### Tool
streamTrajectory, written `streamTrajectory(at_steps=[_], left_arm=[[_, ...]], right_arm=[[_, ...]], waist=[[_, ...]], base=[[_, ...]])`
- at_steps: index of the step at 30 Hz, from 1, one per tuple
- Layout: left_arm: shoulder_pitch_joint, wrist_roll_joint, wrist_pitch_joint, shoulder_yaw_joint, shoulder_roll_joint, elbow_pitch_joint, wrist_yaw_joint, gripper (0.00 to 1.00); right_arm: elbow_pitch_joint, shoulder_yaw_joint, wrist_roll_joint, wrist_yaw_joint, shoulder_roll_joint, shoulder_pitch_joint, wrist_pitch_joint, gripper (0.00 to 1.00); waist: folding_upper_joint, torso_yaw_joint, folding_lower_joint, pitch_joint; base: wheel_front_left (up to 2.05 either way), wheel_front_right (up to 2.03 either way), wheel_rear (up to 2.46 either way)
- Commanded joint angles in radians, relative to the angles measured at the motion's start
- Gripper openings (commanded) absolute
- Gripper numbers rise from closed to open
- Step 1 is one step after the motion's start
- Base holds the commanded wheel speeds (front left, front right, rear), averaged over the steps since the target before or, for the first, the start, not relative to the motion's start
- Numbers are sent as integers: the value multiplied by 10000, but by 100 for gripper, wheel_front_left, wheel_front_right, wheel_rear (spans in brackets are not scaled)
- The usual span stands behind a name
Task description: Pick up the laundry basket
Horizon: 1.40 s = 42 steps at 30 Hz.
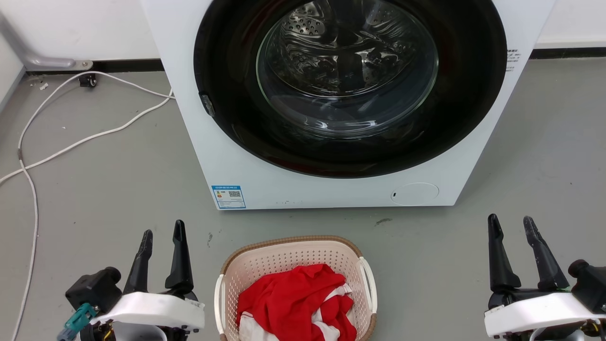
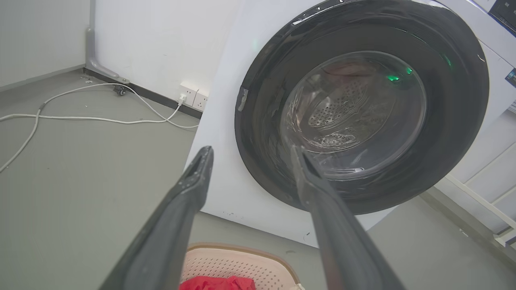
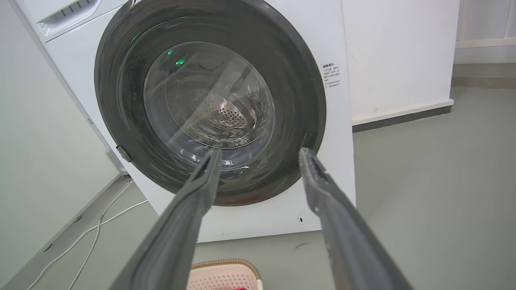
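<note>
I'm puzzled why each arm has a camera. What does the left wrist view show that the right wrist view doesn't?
Left wrist view: white wall sockets with a plug in one. Right wrist view: a white slotted panel at the machine's top corner. Both: the white front-loading washing machine, the cream perforated laundry basket and white floor cable.

A: Smooth grey floor (image 1: pixel 94 199) all round, a few scuffs, and a white washing machine (image 1: pixel 331 192) standing square against the white wall (image 1: pixel 71 23).

B: Big round dark door (image 1: pixel 227 57), and the steel drum is glinting behind the glass. There's a blue label (image 1: pixel 228 196) low on the front, left corner.

A: Off to the left, a white cable (image 1: pixel 94 137) snakes over the floor to the wall sockets (image 2: pixel 194 98), just above the dark skirting (image 1: pixel 128 65).
</note>
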<state>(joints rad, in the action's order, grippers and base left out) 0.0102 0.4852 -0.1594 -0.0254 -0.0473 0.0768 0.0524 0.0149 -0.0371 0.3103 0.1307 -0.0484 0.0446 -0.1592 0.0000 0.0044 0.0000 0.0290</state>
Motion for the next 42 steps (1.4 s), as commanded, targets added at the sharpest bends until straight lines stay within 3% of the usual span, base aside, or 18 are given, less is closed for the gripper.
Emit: streamTrajectory(at_steps=[1, 22, 42], left_arm=[[-17, -215, -78, 19, -34, -113, -6, 100], [-228, -2342, -593, 90, -39, -269, -121, 100], [-404, -3731, -988, 141, -41, -440, -239, 100]], right_arm=[[149, 11, -248, 0, -28, 32, -86, 100], [455, 12, -2565, -1, -29, 320, -603, 100], [780, -9, -3298, -1, -29, 560, -983, 100]], waist=[[0, 1, 0, 4], [0, -1, 0, 79], [0, -45, 0, 125]], base=[[0, 0, 0], [0, 0, 0], [0, 0, 0]])
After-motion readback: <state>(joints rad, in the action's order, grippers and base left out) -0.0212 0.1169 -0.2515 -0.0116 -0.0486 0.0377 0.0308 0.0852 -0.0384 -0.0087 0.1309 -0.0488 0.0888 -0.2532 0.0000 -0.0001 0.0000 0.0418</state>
